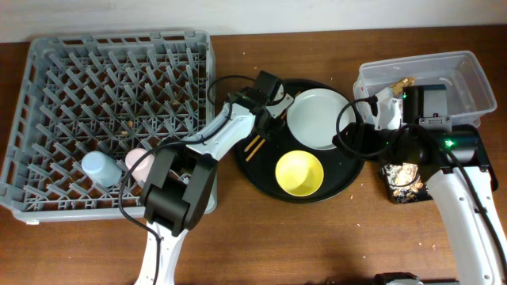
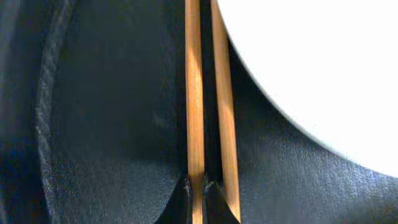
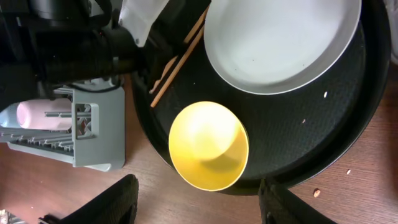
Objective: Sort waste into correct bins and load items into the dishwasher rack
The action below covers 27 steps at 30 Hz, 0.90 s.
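The wooden chopsticks (image 1: 255,145) lie on the round black tray (image 1: 348,170), left of the white plate (image 1: 317,117). My left gripper (image 2: 199,190) is down on them. Its tips are shut on the left chopstick (image 2: 194,93), and the other chopstick lies just outside the right finger. The yellow bowl (image 1: 299,172) sits at the tray's front. My right gripper (image 3: 198,186) is partly open and empty, high above the bowl (image 3: 208,146). The pink cup (image 1: 139,162) and blue cup (image 1: 99,168) lie in the grey dishwasher rack (image 1: 47,71).
The clear tub (image 1: 467,71) at the back right holds brownish scraps (image 1: 404,81). The shallow black tray (image 1: 390,190) with golden-brown waste sits partly under my right arm. Crumbs (image 1: 434,245) dot the wooden table.
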Available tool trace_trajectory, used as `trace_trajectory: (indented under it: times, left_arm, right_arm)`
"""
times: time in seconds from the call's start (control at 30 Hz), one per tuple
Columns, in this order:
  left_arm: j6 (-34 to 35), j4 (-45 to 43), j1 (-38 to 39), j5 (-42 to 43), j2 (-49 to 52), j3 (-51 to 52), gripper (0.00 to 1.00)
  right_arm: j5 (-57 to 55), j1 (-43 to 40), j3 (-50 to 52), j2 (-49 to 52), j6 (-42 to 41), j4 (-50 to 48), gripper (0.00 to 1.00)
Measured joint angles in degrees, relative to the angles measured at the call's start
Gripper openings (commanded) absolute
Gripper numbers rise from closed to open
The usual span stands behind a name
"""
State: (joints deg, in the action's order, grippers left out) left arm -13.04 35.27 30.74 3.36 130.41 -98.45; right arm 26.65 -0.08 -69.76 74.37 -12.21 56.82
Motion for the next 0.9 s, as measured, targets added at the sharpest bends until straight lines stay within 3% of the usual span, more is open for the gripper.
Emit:
trace_trajectory:
  times: [0.13, 0.27, 0.33, 0.4, 0.57, 0.7, 0.77, 0.9]
  left_arm:
    - [4.96, 15.34, -1.62, -0.17, -1.99, -6.97, 0.00]
    - [20.98, 28.22, -11.32, -2.71, -15.02, -12.31, 0.00]
    - [26.12, 28.61, -16.15, -4.55, -14.80, -11.87, 0.02]
    - [28.68, 28.65, -19.30, -5.75, -12.13, -10.75, 0.09]
    - [29.20, 28.72, -18.49, -5.55, -7.28, -10.19, 0.19]
    - [28.02, 36.79, -18.16, -0.07, -7.30, -17.94, 0.27]
    - [23.91, 35.12, -14.23, 4.07, -7.85, -20.44, 0.35]
    - [11.87, 19.91, 0.20, 3.15, -5.38, -13.81, 0.35]
  right_arm:
    - [0.00, 0.00, 0.00, 0.02, -0.02, 0.13, 0.63]
    - [0.00, 0.00, 0.00, 0.04, -0.02, 0.00, 0.63]
    - [0.00, 0.00, 0.00, 0.04, -0.04, 0.02, 0.63]
    - [0.00, 0.00, 0.00, 0.04, -0.02, -0.02, 0.63]
    - [0.00, 0.00, 0.00, 0.04, -0.02, -0.04, 0.63]
    - [0.00, 0.00, 0.00, 0.04, 0.00, -0.22, 0.64]
    - [-0.02, 0.00, 0.00, 0.07, -0.02, -0.17, 0.64]
    - [-0.02, 0.00, 0.00, 0.09, 0.02, -0.63, 0.64]
